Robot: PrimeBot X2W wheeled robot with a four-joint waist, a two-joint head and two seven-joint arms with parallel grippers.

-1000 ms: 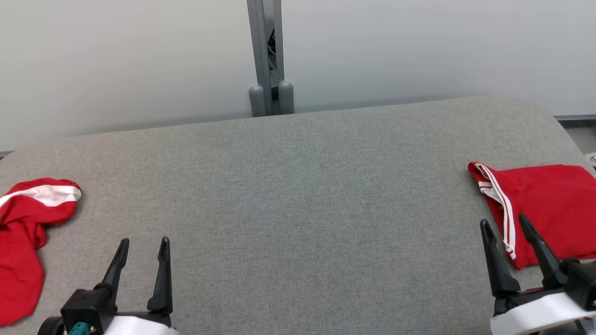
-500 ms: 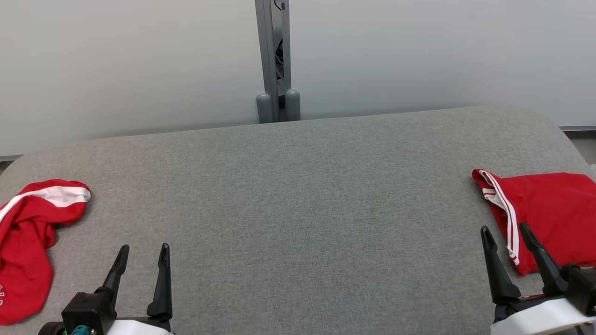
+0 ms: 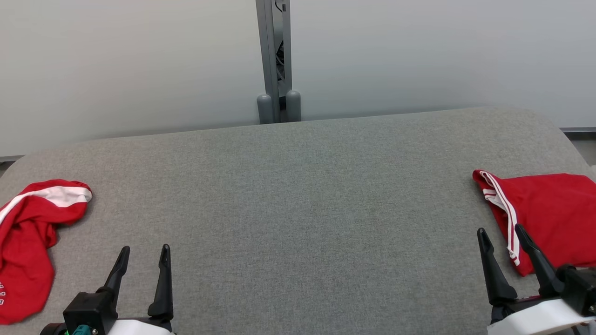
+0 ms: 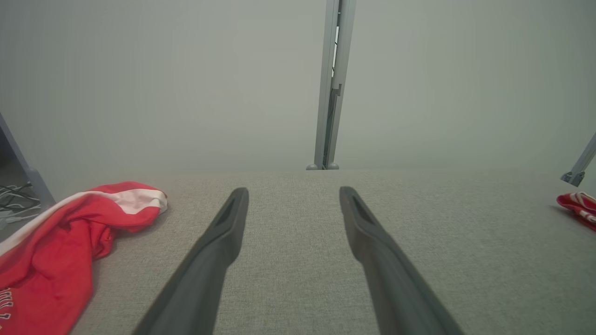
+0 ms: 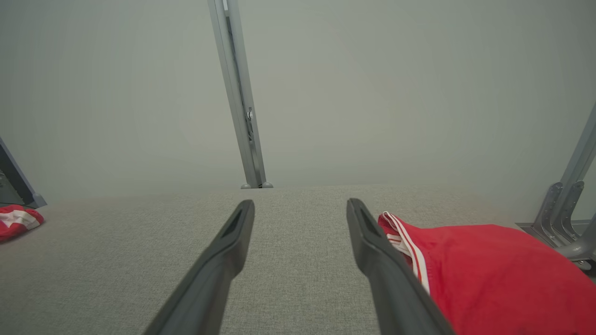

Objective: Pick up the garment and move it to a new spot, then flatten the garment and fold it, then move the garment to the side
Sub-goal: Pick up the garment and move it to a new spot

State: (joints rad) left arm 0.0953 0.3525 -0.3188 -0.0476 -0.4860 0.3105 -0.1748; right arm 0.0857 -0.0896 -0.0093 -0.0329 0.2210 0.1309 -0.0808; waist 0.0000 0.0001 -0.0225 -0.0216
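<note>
A crumpled red garment with a white band (image 3: 28, 232) lies at the table's left edge, left of my left gripper (image 3: 145, 248) and apart from it. That gripper is open and holds nothing; the left wrist view shows its fingers (image 4: 294, 190) spread over bare cloth, with the crumpled garment (image 4: 60, 246) to their left. A second red garment with white stripes (image 3: 549, 209) lies folded flat at the right edge. My right gripper (image 3: 499, 229) stands open just before its near left corner. In the right wrist view (image 5: 301, 202) the folded garment (image 5: 493, 274) lies beside the right finger.
The grey padded table (image 3: 298, 209) stretches between the two garments. A grey post (image 3: 278, 60) stands behind its far edge against a pale wall. Metal brackets (image 5: 563, 223) stand past the table's right end.
The head camera has shifted a little, so the whole picture sits lower and to the right. Both garments lie as before, and both grippers stay open in place.
</note>
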